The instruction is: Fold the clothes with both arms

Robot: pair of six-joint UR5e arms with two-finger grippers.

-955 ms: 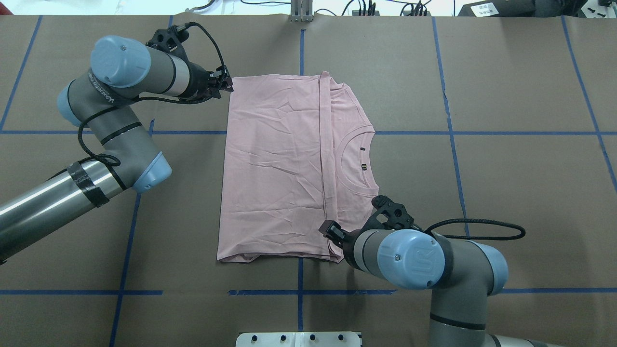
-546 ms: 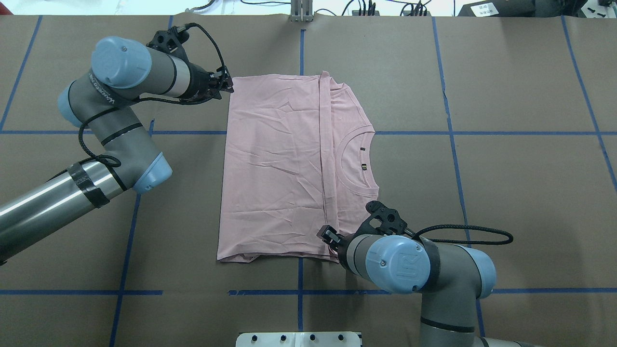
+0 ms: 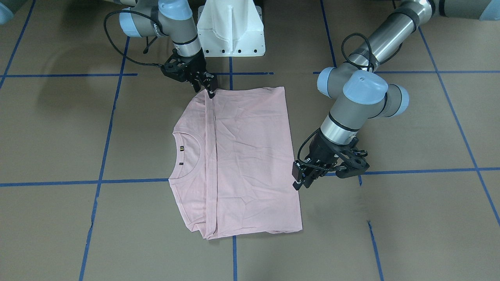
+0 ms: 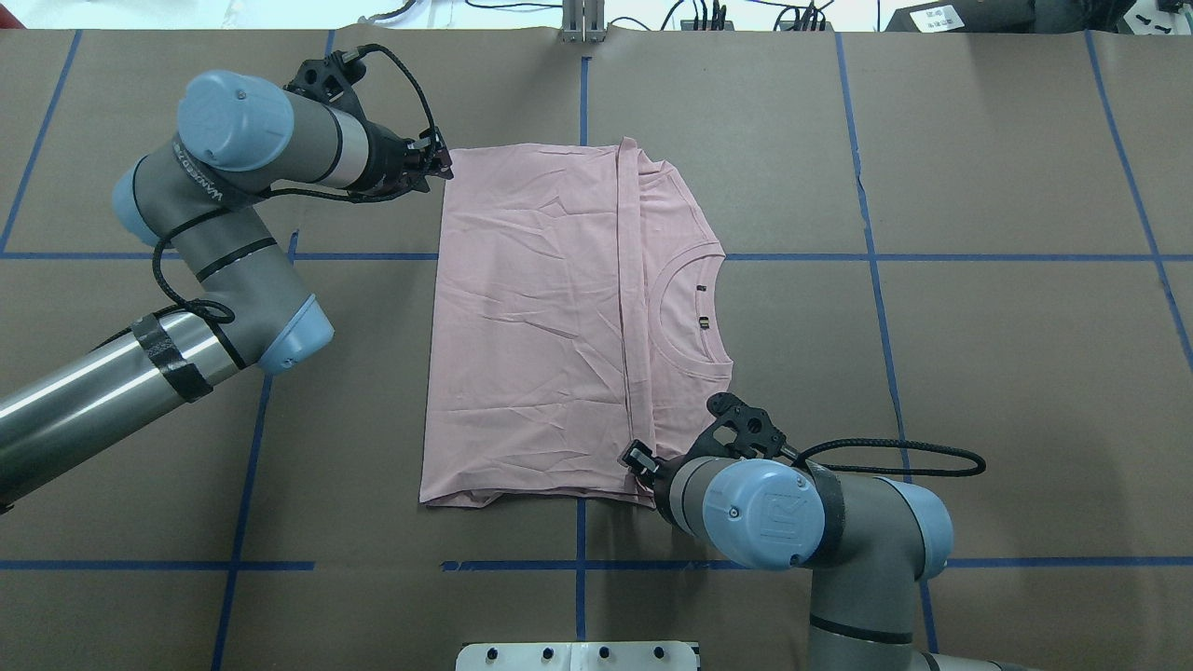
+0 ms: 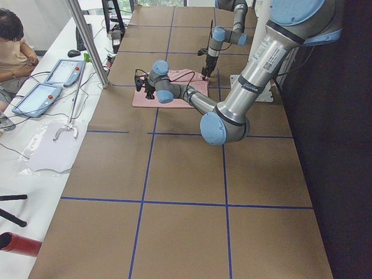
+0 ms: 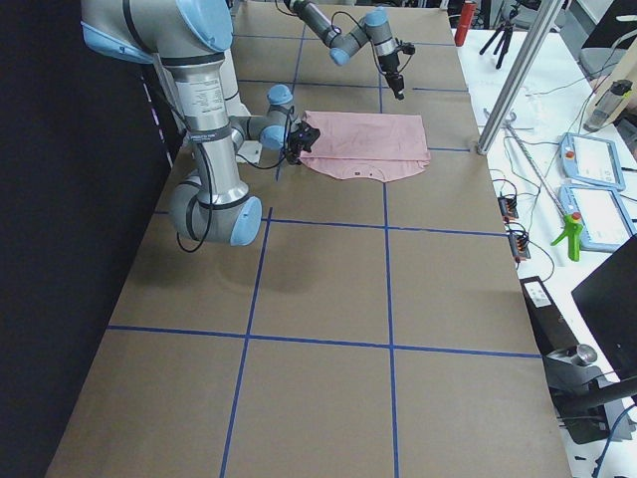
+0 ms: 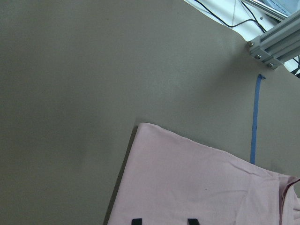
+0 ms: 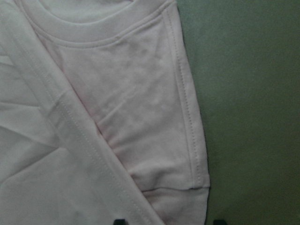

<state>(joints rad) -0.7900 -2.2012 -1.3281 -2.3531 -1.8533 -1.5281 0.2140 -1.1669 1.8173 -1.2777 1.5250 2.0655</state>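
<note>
Where tape (image 4: 979, 257) (blue) grids brown paper (image 4: 1007, 391), T-shirt (image 4: 531, 326) lies.

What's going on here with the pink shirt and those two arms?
The robot's left arm and right arm are folding a pink T-shirt that lies flat on the table, its hem folded up near the collar. The left gripper is open beside one far corner, the right gripper open at the near edge. Neither holds the cloth.
</note>
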